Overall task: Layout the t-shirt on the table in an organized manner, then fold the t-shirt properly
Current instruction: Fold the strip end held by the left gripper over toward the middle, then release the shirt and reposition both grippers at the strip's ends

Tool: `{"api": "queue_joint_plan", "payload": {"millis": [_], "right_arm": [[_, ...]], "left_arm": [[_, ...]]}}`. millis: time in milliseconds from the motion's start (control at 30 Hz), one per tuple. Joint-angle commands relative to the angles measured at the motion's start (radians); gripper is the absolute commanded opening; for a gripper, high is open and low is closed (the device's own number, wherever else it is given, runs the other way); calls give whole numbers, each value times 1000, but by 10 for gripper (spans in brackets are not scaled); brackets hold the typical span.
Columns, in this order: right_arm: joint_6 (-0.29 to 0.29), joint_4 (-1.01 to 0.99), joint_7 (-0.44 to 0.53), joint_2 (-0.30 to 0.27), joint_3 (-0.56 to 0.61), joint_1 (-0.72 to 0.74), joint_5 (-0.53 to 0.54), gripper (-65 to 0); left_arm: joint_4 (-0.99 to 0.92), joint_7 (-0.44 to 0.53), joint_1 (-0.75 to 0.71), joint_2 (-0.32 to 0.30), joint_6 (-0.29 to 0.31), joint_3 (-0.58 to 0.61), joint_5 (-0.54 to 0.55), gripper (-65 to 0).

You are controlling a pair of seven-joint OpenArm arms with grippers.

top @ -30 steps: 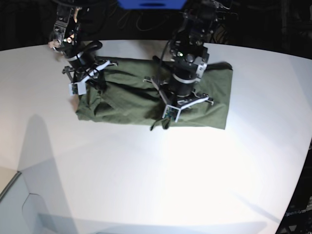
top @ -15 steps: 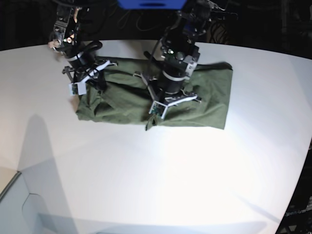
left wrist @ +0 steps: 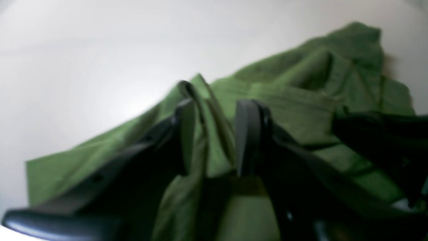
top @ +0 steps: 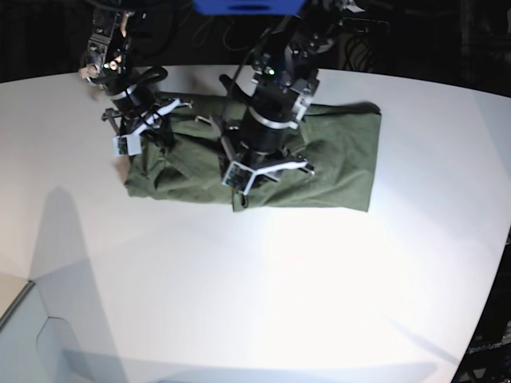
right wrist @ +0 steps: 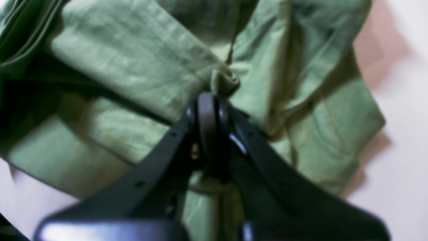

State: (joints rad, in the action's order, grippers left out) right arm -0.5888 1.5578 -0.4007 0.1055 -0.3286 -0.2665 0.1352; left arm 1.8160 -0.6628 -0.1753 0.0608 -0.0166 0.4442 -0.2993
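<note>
The olive-green t-shirt (top: 339,159) lies as a long bunched strip across the far half of the white table (top: 255,287). My left gripper (top: 239,199) hangs over the strip's front edge near its middle. In the left wrist view this gripper (left wrist: 217,105) is open, and a raised fold of the t-shirt (left wrist: 214,134) stands between the parted fingers (left wrist: 249,134). My right gripper (top: 156,132) sits on the strip's left end. The right wrist view shows that gripper (right wrist: 209,97) shut on a small pinch of the t-shirt (right wrist: 225,80).
Dark background with cables runs behind the table, with a blue object (top: 247,6) at the top. The table's curved edge (top: 491,263) drops off at the right, and a grey corner (top: 12,307) shows at the lower left.
My left arm has slid along the shirt's front edge toward the base view's left, dragging the cloth with it, and its jaws have come apart. The right arm has stayed put.
</note>
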Motion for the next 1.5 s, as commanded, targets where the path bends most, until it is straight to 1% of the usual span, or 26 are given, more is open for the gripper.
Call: {"api": "queue_joint_plan", "payload": {"millis": [0, 100, 133, 233, 300, 333, 400, 433, 533, 567, 667, 700, 733, 800, 867, 933, 1000, 1033, 1100, 1167, 1233, 1267, 1367, 1400, 1467], "right_arm": [[-6, 17, 7, 0, 1, 2, 5, -650], [-6, 17, 7, 0, 0, 2, 5, -650], [-6, 17, 7, 0, 0, 2, 5, -650], [-6, 17, 7, 0, -2, 0, 5, -650], [-6, 17, 7, 0, -2, -1, 5, -650], [-6, 17, 7, 0, -2, -1, 5, -650], [-6, 17, 7, 0, -2, -1, 5, -650], [-6, 17, 7, 0, -4, 0, 5, -650], [-6, 17, 7, 0, -2, 0, 5, -650], [-6, 17, 7, 0, -4, 0, 5, -650], [-6, 17, 7, 0, -4, 2, 5, -650], [-6, 17, 7, -2, -4, 2, 5, -650], [-6, 17, 7, -2, -4, 2, 5, -650], [-6, 19, 7, -2, -5, 2, 5, -650], [-6, 19, 7, -5, -5, 2, 5, -650], [-6, 19, 7, -23, 1, 0, 5, -650], [-6, 19, 6, -28, -4, 2, 5, -643], [-6, 20, 6, -28, -5, 2, 5, -618], [-6, 49, 6, -45, -7, -3, 5, -543], [-6, 94, 6, -51, -5, -12, 5, -448], [-6, 138, 4, -51, -7, -30, 8, -372], [-7, 168, 1, -51, -7, -37, 8, -338], [-7, 243, -30, -51, -5, -40, 10, -250], [-7, 255, -47, -51, -7, -35, 10, -227], [-7, 255, -73, -53, -8, -18, 10, -199]], "left_arm": [[46, 28, -3, 4, -9, 0, -5, -447], [87, 34, -43, -65, -15, -60, -1, -455], [92, 36, -51, -75, -15, -81, -1, -477], [83, 36, -63, -91, -15, -158, 1, -573], [57, 38, -69, -89, -15, -216, 1, -643], [40, 38, -66, -86, -15, -242, 1, -650], [6, 31, -63, -82, -9, -261, 1, -645], [-9, 28, -63, -82, -7, -249, 1, -648], [-48, 28, -74, -97, -1, -147, -1, -650], [-51, 28, -76, -117, 22, -94, -5, -650], [-43, 28, -76, -195, 132, 67, -1, -650], [-35, 28, -76, -207, 152, 104, -1, -650], [-17, 28, -76, -214, 154, 115, -1, -650], [37, 28, -88, -215, 145, 106, -1, -650], [92, 28, -109, -217, 146, 57, -1, -650], [138, 28, -126, -209, 149, -20, 1, -650], [146, 28, -131, -207, 154, -107, 1, -650], [141, 28, -129, -207, 155, -150, 1, -650], [127, 33, -131, -212, 157, -233, 2, -650], [121, 33, -131, -215, 159, -312, 4, -650], [104, 38, -129, -215, 168, -376, 18, -650], [97, 36, -123, -215, 188, -413, 39, -650], [61, 30, -99, -210, 283, -522, 125, -650], [46, 30, -91, -209, 309, -559, 154, -650], [-12, 30, -69, -209, 340, -606, 194, -650]]}}
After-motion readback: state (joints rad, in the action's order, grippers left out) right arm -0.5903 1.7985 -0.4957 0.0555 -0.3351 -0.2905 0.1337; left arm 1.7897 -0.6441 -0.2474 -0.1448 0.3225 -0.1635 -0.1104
